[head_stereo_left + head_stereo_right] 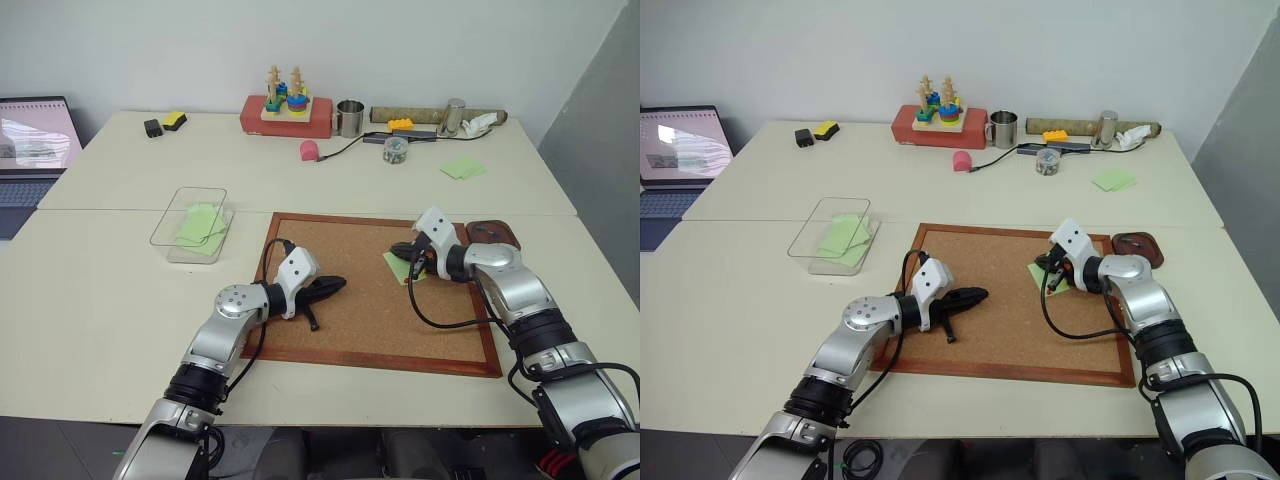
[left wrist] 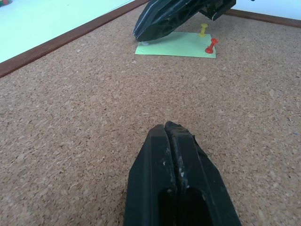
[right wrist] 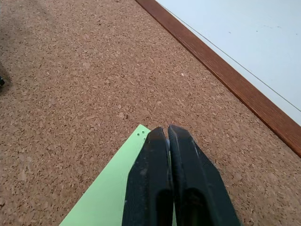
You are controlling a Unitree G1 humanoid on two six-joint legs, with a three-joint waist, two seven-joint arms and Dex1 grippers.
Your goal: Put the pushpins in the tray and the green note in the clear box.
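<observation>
Cork board [image 1: 350,320] lies beside the clear box [image 1: 190,225].

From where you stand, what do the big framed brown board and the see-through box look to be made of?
The framed brown board looks like cork: a matte, speckled, grainy face, inside a smooth reddish-brown frame that is probably wood. The see-through box looks like thin, glossy clear plastic, as the green sheets inside show through its walls.

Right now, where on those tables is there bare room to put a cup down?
Bare patches: the pale tabletop left of the framed cork board, and the stretch between the transparent plastic box and the grey laptop. The far edge is crowded around the red toy block and steel mug.
</observation>
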